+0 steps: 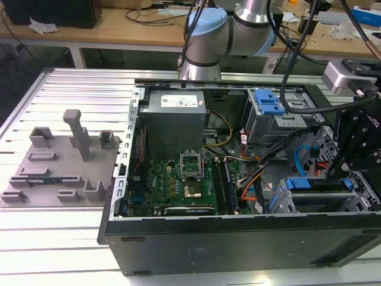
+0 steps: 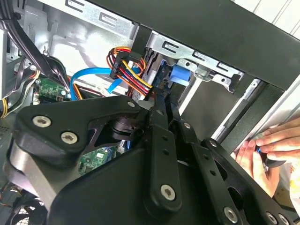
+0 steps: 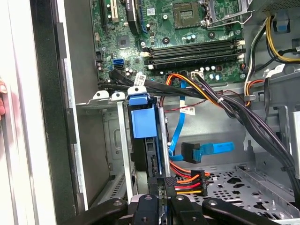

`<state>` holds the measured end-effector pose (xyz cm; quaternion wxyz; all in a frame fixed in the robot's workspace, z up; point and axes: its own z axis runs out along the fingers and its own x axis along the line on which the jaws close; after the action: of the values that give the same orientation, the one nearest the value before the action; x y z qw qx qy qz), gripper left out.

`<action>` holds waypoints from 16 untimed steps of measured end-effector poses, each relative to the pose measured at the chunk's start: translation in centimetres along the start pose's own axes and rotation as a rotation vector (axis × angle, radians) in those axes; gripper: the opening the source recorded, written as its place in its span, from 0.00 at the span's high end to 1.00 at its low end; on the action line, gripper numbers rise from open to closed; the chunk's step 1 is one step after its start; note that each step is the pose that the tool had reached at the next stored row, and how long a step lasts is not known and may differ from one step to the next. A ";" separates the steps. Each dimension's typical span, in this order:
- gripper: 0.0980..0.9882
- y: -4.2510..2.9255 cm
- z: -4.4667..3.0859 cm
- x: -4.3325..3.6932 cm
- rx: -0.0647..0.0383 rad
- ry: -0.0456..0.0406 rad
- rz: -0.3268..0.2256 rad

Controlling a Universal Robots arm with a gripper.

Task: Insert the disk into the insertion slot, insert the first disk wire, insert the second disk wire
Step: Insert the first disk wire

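We're watching the gripper working deep inside the open computer case, and it's clenched, tips drawn together at the back edge of the disk. The disk is sitting on edge inside the insertion slot, its blue carrier tab poking out at the cage mouth. The red, orange and yellow power wire is ending right at those tips, so we're judging the claw is pinching its plug, though the plug itself is hiding behind the claw. The blue cable is hanging free just beside it, unplugged. Here's what we're worrying about: a tilted plug could be jamming or bending the disk's contacts, the stiff wire bundle could be tugging it sideways, and a person's hands are working just beyond the case's outer edge, near the arm.
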<state>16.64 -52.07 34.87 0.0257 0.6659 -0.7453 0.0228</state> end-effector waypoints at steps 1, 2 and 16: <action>0.93 0.01 0.03 0.00 0.000 -0.0001 0.000; 0.93 0.03 0.07 0.00 0.000 -0.0001 0.000; 0.93 0.01 0.51 0.14 0.000 0.0000 0.000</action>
<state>16.61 -52.24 34.37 0.0257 0.6659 -0.7453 0.0228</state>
